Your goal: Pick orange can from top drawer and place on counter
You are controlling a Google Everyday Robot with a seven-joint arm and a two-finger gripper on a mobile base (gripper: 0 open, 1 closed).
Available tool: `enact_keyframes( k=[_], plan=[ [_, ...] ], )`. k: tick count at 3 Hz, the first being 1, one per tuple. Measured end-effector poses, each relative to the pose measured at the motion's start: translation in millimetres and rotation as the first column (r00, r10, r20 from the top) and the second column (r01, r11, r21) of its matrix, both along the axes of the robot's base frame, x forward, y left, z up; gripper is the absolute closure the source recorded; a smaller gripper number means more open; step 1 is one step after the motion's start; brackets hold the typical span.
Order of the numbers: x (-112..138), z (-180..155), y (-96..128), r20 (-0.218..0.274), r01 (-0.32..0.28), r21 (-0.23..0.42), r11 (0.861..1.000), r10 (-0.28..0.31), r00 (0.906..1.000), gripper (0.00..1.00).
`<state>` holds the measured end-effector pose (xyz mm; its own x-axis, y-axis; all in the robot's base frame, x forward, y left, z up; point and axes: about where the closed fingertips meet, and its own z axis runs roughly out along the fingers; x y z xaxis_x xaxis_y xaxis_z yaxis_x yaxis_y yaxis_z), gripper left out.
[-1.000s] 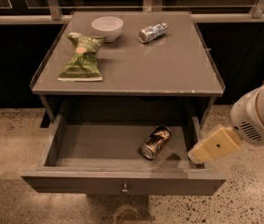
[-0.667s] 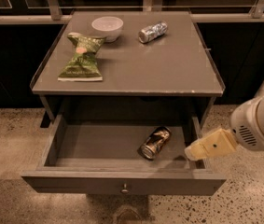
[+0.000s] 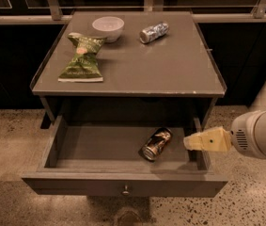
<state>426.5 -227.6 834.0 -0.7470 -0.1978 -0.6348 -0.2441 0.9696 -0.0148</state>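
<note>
A green chip bag (image 3: pixel 82 58) lies on the left side of the desk (image 3: pixel 170 69). Just behind it, a bit to the right, sits a white bowl (image 3: pixel 108 27). Further right, a silver-and-blue can (image 3: pixel 153 32) lies on its side near the back. Below the desk top, the top drawer (image 3: pixel 76 185) is pulled out. It has a small round knob (image 3: pixel 125 189) in the middle of its front. The orange can (image 3: pixel 156 144) lies on its side on the drawer floor, right of the middle. The end effector (image 3: pixel 191 142) is near the can's right side but apart from it, over the drawer's right wall. It points at the can. I cannot tell if it is open or closed. The fat white arm (image 3: pixel 259 134) is behind it.
</note>
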Motion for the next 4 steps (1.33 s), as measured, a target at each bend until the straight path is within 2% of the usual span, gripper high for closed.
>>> enact_keyframes(
  k=[1,2,3,4],
  plan=[
    [0,0,0,0.0,0.0,0.0,1.0,0.0,1.0,0.0],
    [6,-11,-1,-0.005,0.088,0.104,0.991,-0.087,0.9962,0.0],
    [24,-36,10,-0.07,0.137,0.289,0.948,-0.122,0.9901,0.0],
    [44,-52,36,-0.111,0.107,0.467,0.878,-0.062,0.9919,0.0]
  ],
)
